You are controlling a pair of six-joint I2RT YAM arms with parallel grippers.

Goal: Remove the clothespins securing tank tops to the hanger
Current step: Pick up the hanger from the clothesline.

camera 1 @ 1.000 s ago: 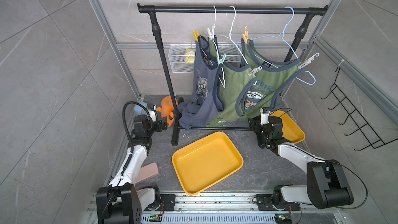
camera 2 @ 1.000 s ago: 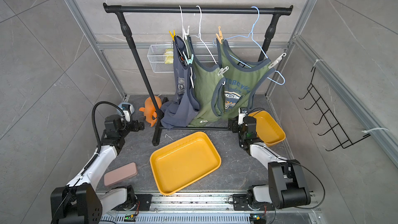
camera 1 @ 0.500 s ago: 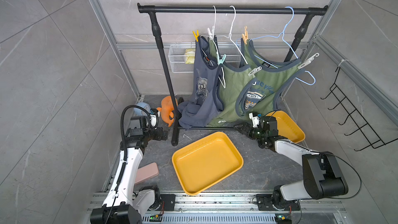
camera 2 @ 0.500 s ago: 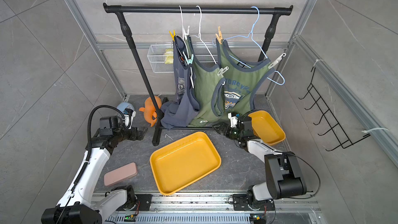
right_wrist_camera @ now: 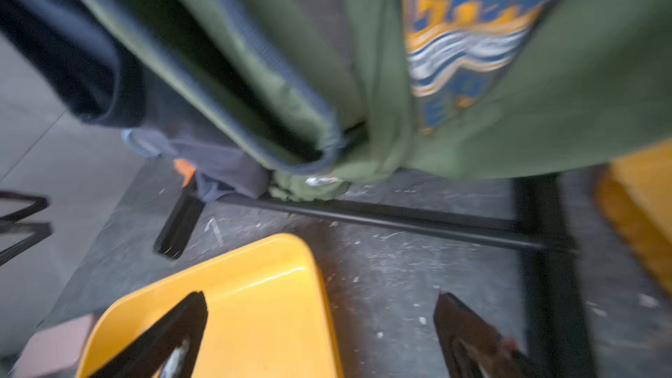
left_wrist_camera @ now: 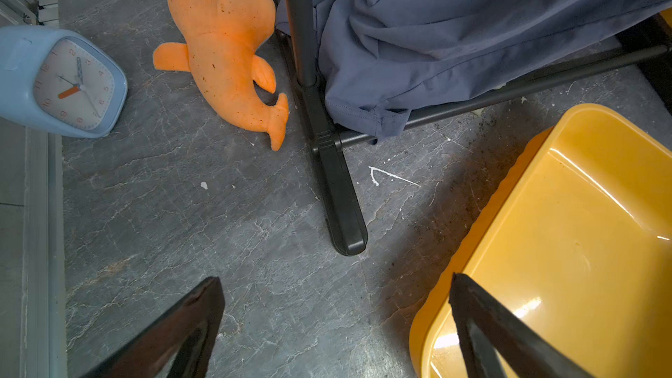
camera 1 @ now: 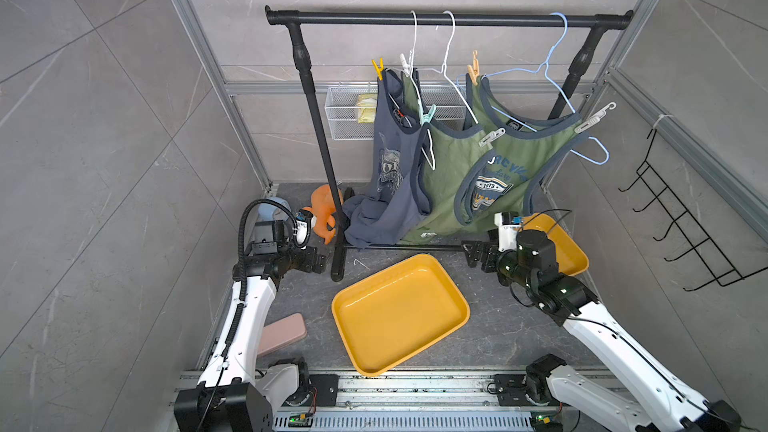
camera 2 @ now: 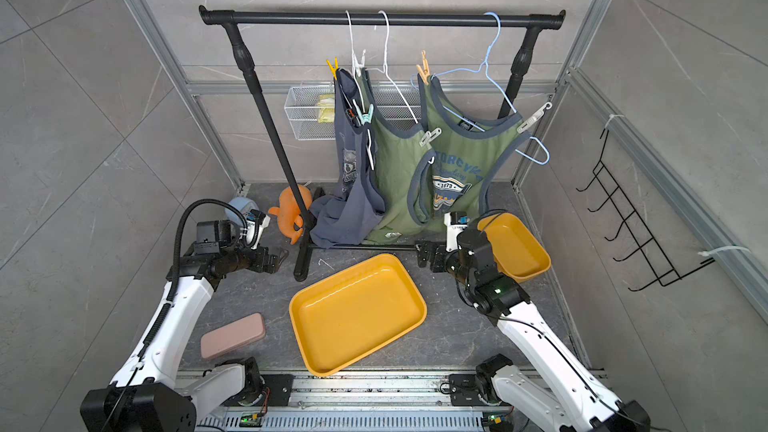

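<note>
One black garment rack (camera 1: pixel 449 18) stands at the back of the grey floor, and the three tank tops hang from its bar on wire hangers (camera 1: pixel 451 56): a slate blue top (camera 1: pixel 388 168) nearest the left post, its hem bunched over the rack's base bar, a middle olive top (camera 1: pixel 449 168), and a printed olive top (camera 1: pixel 536 147) on the light blue hanger. Two white arms reach in low from the front rail. The left gripper (left_wrist_camera: pixel 334 280) hovers above the floor near the rack's foot, fingers spread wide and holding nothing. The right gripper (right_wrist_camera: pixel 320 296) is just in front of the base bar below the olive hems, likewise wide open and empty. One large yellow tray (camera 1: pixel 395 313) lies between the arms, bare inside; a smaller yellow tray (camera 1: pixel 569 251) sits behind the right arm. One wire basket (camera 1: pixel 349 118) hangs on the back wall and one black hook rack (camera 1: pixel 685 222) on the right wall. One orange plush whale (left_wrist_camera: pixel 225 41), one blue clock (left_wrist_camera: pixel 62 81) and one pink case (camera 1: pixel 282 332) lie on the left side of the floor. All six clothespins are clipped on up at the shoulders: yellow (camera 1: pixel 377 68), white (camera 1: pixel 404 62), mint green (camera 1: pixel 428 114), orange-tan (camera 1: pixel 473 68), pale grey (camera 1: pixel 491 137), white (camera 1: pixel 594 116).
</note>
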